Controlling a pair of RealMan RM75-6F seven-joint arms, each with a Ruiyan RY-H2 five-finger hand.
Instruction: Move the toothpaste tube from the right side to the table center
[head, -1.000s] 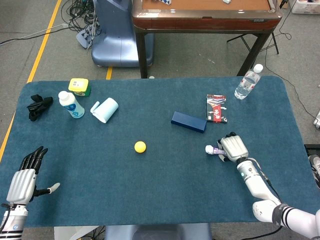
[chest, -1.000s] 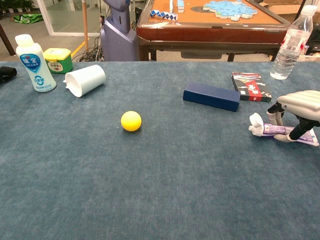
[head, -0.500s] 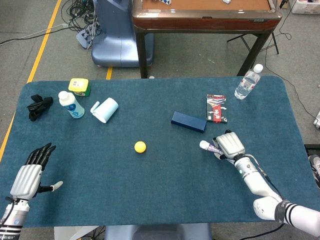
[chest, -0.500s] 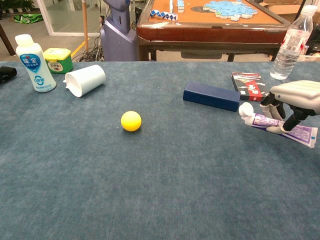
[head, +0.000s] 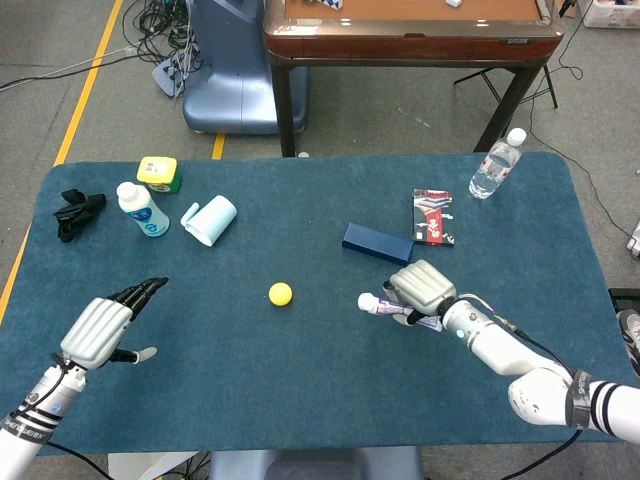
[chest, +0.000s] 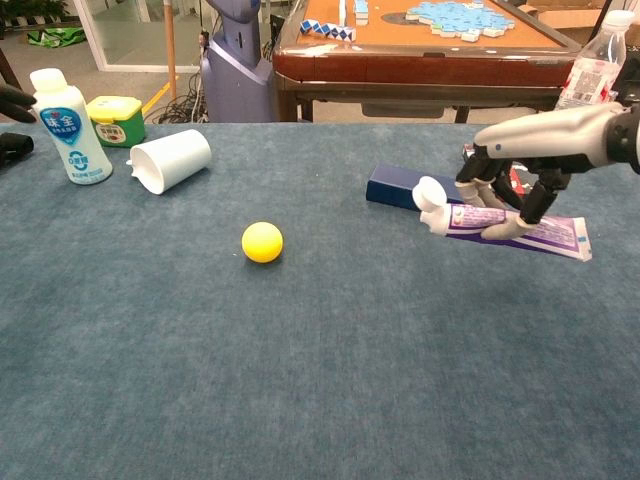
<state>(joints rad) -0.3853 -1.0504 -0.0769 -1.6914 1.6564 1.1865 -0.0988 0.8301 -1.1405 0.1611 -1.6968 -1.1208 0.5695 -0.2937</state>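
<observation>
White-capped and purple, the tube (chest: 505, 222) hangs clear of the cloth, right of table centre, cap pointing left, pinched from above by the right hand (chest: 530, 160); its fingers (chest: 535, 198) curl round the tube's middle. Just behind it lies a blue box (head: 376, 243). A yellow ball (chest: 262, 242) sits well to the left. Over the near left of the table (head: 300, 390), the left hand (head: 103, 327) holds nothing, fingers straight and slightly apart.
</observation>
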